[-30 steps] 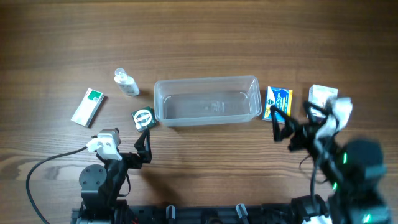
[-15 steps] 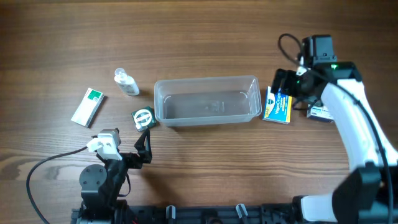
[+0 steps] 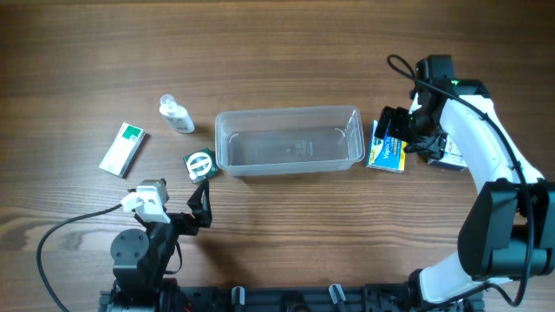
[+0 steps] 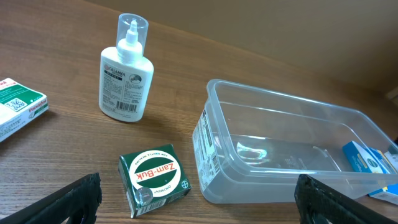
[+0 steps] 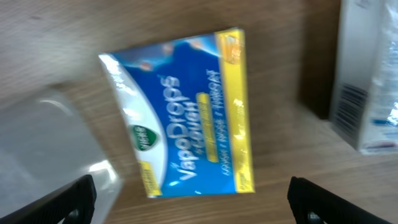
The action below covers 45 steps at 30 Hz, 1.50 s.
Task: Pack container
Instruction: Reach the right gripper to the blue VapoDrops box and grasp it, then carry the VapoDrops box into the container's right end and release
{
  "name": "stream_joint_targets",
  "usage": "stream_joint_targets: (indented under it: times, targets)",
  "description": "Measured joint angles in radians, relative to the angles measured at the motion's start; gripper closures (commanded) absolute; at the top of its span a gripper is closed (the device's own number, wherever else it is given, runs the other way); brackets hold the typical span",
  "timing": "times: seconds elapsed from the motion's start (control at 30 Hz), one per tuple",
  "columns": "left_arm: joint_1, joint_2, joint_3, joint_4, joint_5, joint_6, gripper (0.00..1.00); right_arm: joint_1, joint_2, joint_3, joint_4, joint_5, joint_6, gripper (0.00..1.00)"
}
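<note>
Barely starting on the packing, by the look of it: leaving the container (image 3: 289,139) empty on the table (image 3: 277,52), just beside the right jaws and just ahead of the left jaws. Hovering with the right jaws spread wide, directly above the blue-and-yellow box (image 5: 186,112). Resting with the left jaws wide apart, gripping nothing, the green box (image 4: 154,180) close ahead. Yet to be packing the bottle (image 4: 124,74), white-and-green box (image 3: 122,148) and white box (image 5: 367,81).
</note>
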Motion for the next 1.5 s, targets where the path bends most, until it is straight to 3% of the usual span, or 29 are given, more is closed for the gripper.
stream_joint_targets:
  times: [0.2, 0.53, 0.6, 0.73, 0.83, 1.03, 1.23, 1.37, 1.5]
  targets:
    - [0.0, 0.0, 0.0, 0.0, 0.0, 0.0, 0.0, 0.051, 0.041, -0.021, 0.093, -0.025, -0.008, 0.0]
    - [0.0, 0.0, 0.0, 0.0, 0.0, 0.0, 0.0, 0.062, 0.097, -0.068, 0.106, 0.148, 0.013, 0.02]
    - [0.0, 0.0, 0.0, 0.0, 0.0, 0.0, 0.0, 0.062, 0.097, -0.07, 0.132, 0.142, 0.013, 0.13]
    - [0.0, 0.0, 0.0, 0.0, 0.0, 0.0, 0.0, 0.062, 0.097, -0.121, 0.274, 0.105, 0.027, 0.21]
    - [0.0, 0.0, 0.0, 0.0, 0.0, 0.0, 0.0, 0.062, 0.097, -0.157, 0.298, 0.101, 0.042, 0.33]
    - [0.0, 0.0, 0.0, 0.0, 0.0, 0.0, 0.0, 0.062, 0.082, -0.14, 0.19, 0.109, 0.062, 0.37]
    - [0.0, 0.0, 0.0, 0.0, 0.0, 0.0, 0.0, 0.093, -0.145, 0.022, 0.009, 0.121, 0.057, 0.37]
    - [0.0, 0.0, 0.0, 0.0, 0.0, 0.0, 0.0, 0.227, -0.371, 0.08, 0.024, 0.109, 0.057, 0.37]
    - [0.0, 0.0, 0.0, 0.0, 0.0, 0.0, 0.0, 0.389, -0.376, 0.08, 0.077, 0.117, 0.058, 0.33]
